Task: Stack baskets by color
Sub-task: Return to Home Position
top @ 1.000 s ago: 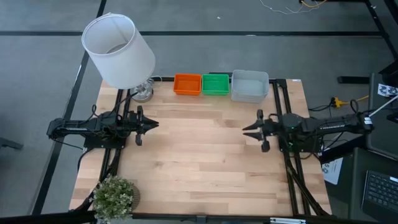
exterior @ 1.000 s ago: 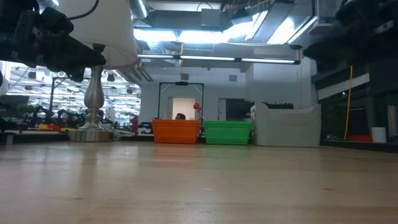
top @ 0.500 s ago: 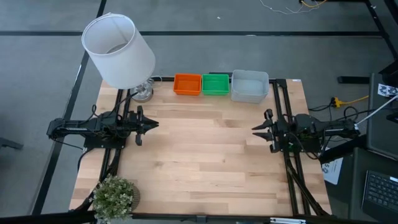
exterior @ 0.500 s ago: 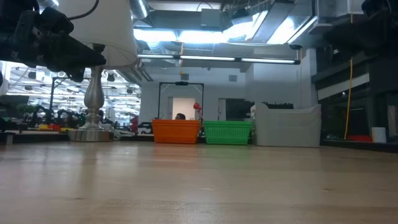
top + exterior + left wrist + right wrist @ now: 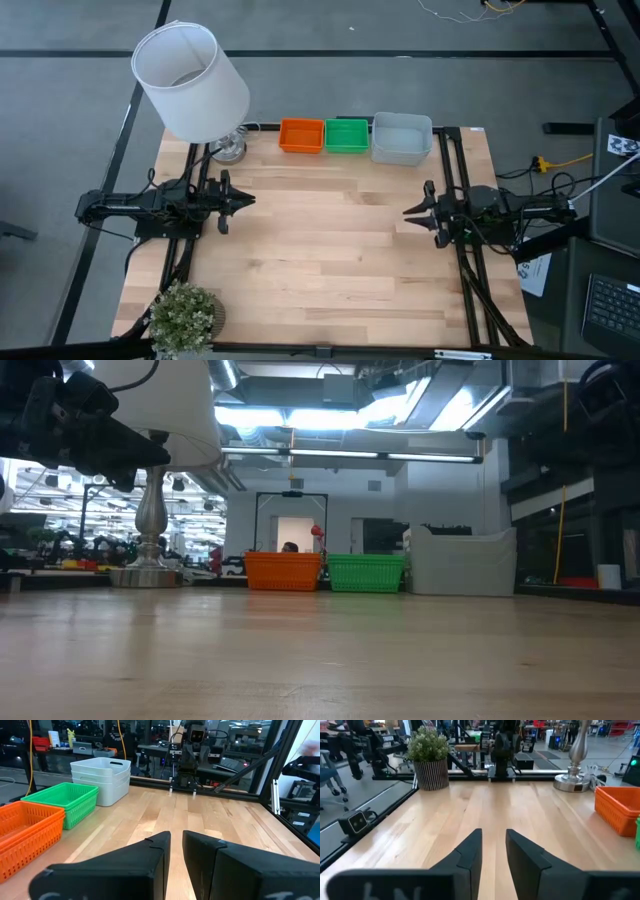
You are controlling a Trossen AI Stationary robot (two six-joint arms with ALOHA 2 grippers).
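Three baskets stand in a row on the table's far edge: the orange basket point(image 5: 301, 135), the green basket point(image 5: 346, 135) and the larger pale grey-white basket point(image 5: 401, 138). In the left wrist view the white basket point(image 5: 102, 777) shows stacked rims; orange point(image 5: 25, 827) and green point(image 5: 62, 800) sit beside it. My left gripper point(image 5: 248, 200) hovers level at the table's left side and points right, fingers a narrow gap apart point(image 5: 176, 836), nothing between them. My right gripper point(image 5: 408, 213) hovers level at the right side and points left, fingers apart point(image 5: 494, 832), nothing between them.
A lamp with a white shade point(image 5: 192, 80) stands at the far left corner, its metal base point(image 5: 575, 777) beside the orange basket. A potted plant point(image 5: 185, 315) sits at the near left corner. Bare wooden tabletop point(image 5: 320, 240) lies between the two grippers.
My right gripper has drawn back toward the table's right edge and sunk a little, still pointing left across the table. The baskets have stayed where they were.
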